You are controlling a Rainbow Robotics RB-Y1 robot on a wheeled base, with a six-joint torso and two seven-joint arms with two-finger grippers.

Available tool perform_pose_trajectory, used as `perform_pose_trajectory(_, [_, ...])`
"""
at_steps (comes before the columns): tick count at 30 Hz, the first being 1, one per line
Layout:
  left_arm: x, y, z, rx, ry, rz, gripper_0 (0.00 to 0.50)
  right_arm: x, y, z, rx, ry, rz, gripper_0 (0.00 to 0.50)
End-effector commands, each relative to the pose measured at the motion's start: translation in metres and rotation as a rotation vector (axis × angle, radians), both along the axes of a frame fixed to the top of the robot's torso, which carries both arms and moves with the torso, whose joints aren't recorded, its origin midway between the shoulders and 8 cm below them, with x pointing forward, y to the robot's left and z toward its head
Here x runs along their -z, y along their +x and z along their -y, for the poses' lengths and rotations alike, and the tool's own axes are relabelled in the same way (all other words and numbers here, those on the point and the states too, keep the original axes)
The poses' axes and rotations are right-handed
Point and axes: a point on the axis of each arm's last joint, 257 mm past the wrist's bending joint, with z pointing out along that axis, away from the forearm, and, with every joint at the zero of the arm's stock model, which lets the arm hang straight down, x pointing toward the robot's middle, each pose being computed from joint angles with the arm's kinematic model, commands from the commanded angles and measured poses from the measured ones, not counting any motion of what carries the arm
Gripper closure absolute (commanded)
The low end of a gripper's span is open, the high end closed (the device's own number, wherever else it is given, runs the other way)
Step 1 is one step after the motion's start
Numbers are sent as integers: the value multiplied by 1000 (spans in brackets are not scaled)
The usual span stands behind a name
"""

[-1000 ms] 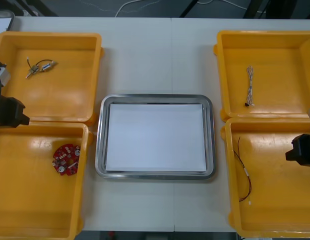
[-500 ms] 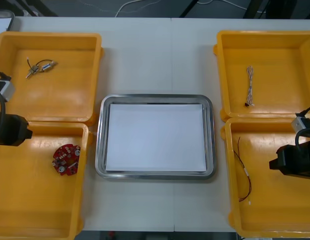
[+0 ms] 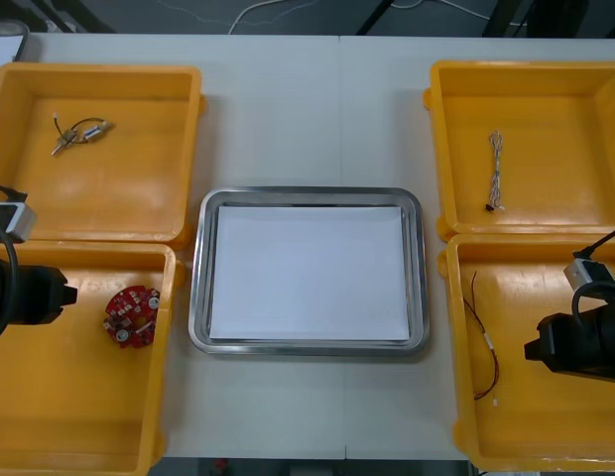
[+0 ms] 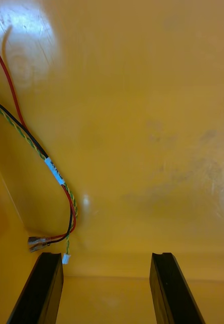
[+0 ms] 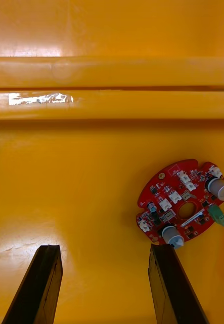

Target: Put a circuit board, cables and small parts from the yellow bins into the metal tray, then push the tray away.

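left gripper (image 5: 104, 250) open beside board (image 5: 182, 202) | right gripper (image 4: 106, 255) open beside cable (image 4: 56, 172) | risk: both off-centre, grasp may close empty

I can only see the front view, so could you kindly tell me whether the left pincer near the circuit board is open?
Observer: Yes, the left pincer is open and holds nothing.
Operator: Is the board lined up with its gap?
Observer: No, the circuit board lies just ahead but off to one side of the gap.
Operator: And the right pincer, please?
Observer: The right pincer is open too; the red and yellow cable ends close ahead of it, off to one side.
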Motion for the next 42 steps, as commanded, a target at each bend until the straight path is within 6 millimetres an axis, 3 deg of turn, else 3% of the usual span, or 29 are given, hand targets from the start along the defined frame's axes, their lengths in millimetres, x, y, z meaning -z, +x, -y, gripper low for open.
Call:
perform_pose_trajectory(1, [13, -5, 14, -69, -37, 1, 0, 3, -3, -1, 4, -6, 28, 0])
perform_pose_trajectory(9, [31, -5, 34, -110, -66, 4, 0, 20, 10, -6, -23, -81, 91, 0])
perform_pose_trajectory(31, [64, -21, 58, -205, -104, -37, 0, 50, -4, -26, -16, -89, 77, 0])
perform_pose_trajectory(42, [71, -23, 70, -229, -120, -40, 0, 59, -11, -24, 3, -115, 67, 0])
